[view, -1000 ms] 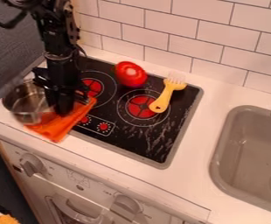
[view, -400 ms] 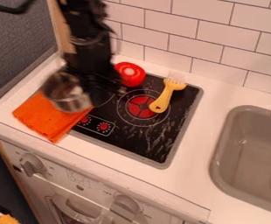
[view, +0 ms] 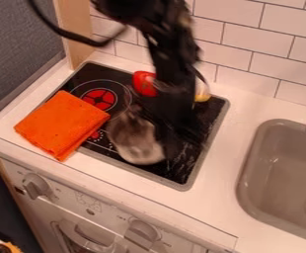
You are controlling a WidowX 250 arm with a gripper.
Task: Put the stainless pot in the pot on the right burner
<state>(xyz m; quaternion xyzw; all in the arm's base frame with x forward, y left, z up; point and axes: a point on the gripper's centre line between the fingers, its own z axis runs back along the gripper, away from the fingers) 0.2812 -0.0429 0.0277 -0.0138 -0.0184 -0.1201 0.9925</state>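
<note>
In the camera view we are seeing the arm (view: 172, 59) coming down from the top edge, and we are finding its black gripper (view: 174, 137) hanging over the right side of the stove top (view: 188, 168). Its jaws are pinching the stainless pot (view: 134, 141), though blur is hiding the exact spot of the grip. The pot is hanging just beside the gripper, over the front middle of the stove top, between the gripper and the orange cloth (view: 62, 123). We are seeing it tilted, and we are unable to tell whether its lower edge is touching the stove.

We are looking at the left burner (view: 99, 99) behind the pot, its red centre showing. The folded orange cloth is lying partly on the counter (view: 14, 143) and partly on the stove's front left corner. Toward the back, a red round thing (view: 144, 83) is sitting partly behind the arm, and a bit of a yellow utensil (view: 202, 98) is peeking out on the arm's other side. White tiles (view: 261, 54) are lining the wall, and the grey sink (view: 281, 173) is sitting well apart at the right.
</note>
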